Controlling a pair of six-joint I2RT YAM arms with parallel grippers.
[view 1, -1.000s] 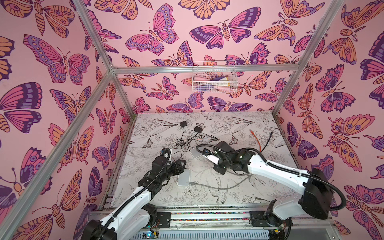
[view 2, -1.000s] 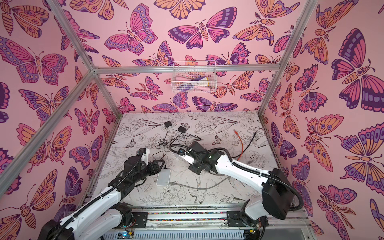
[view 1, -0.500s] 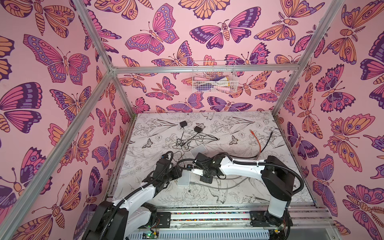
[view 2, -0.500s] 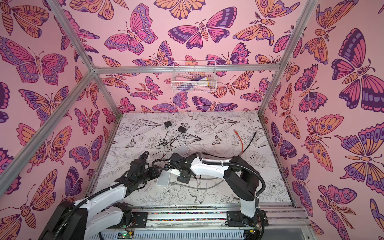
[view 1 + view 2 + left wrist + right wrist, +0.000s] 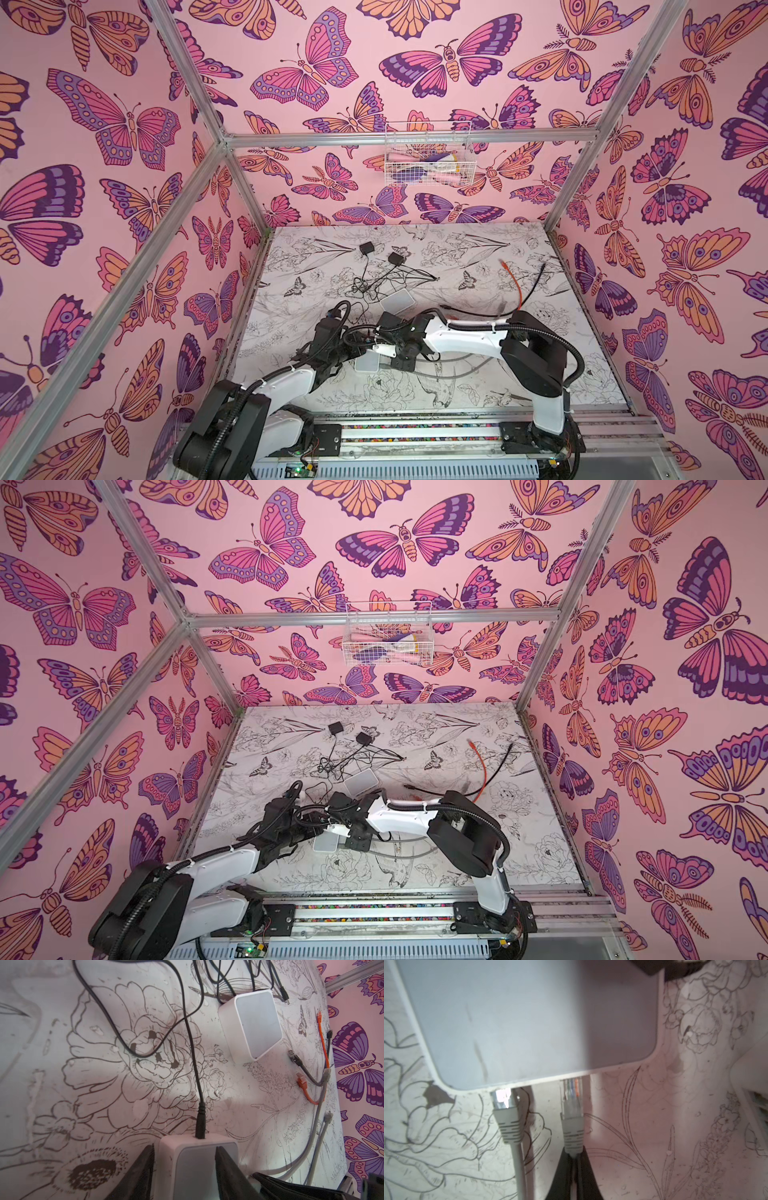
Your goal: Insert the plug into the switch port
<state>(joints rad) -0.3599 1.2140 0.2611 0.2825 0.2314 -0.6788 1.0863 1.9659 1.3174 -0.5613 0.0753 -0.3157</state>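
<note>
Switch [image 5: 529, 1022] ports hidden beneath body; plug [image 5: 572, 1105] seating unclear.

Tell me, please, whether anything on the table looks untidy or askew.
Yes. Thin black cables lie tangled at the back, beside a white square plastic box that sits skewed to the table edges. An orange cable lies loose.

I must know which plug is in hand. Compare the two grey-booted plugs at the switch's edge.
The shiny plug has a metal-looking shell; the clear plug shows coloured wires. The shiny plug's cable lies free; the clear plug's boot is pinched in the right gripper. Both have grey ribbed boots and meet the same edge of the white switch.
</note>
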